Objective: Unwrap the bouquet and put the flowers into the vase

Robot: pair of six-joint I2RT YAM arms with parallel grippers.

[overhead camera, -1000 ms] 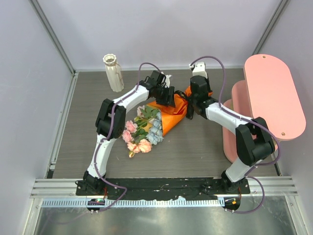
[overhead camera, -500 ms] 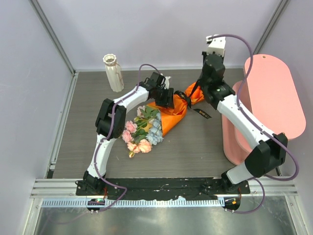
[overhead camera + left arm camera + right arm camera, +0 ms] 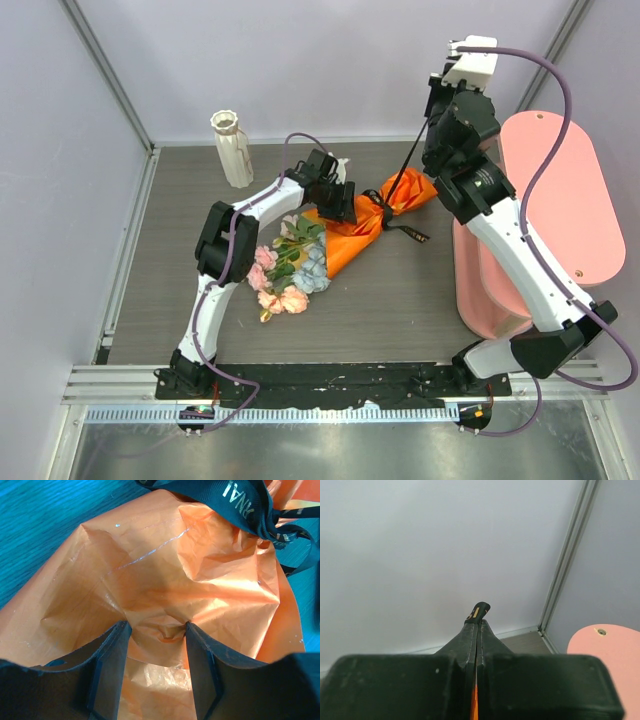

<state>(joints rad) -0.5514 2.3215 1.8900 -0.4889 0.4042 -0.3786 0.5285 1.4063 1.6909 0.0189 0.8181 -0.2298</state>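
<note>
The bouquet lies on the table, its orange paper cone (image 3: 362, 228) pointing right and its flowers (image 3: 290, 265) spilling out to the left. My left gripper (image 3: 345, 205) (image 3: 157, 630) is shut on a bunched fold of the orange paper (image 3: 150, 580), just short of the black ribbon knot (image 3: 240, 500). High above the back of the table, my right gripper (image 3: 433, 97) (image 3: 479, 622) is shut on the ribbon's end (image 3: 480, 610). From there the black ribbon (image 3: 410, 155) runs taut down to the cone's neck. The cream ribbed vase (image 3: 232, 148) stands upright at the back left.
A pink oval shelf stand (image 3: 550, 190) (image 3: 610, 640) fills the right side, close beside the right arm. A loose ribbon tail (image 3: 412, 234) lies on the table right of the cone. Grey walls enclose the back and sides.
The right arm has risen up and back from the cone's neck with the ribbon end, drawing the ribbon out long and taut. The left gripper has kept its hold on the paper.
</note>
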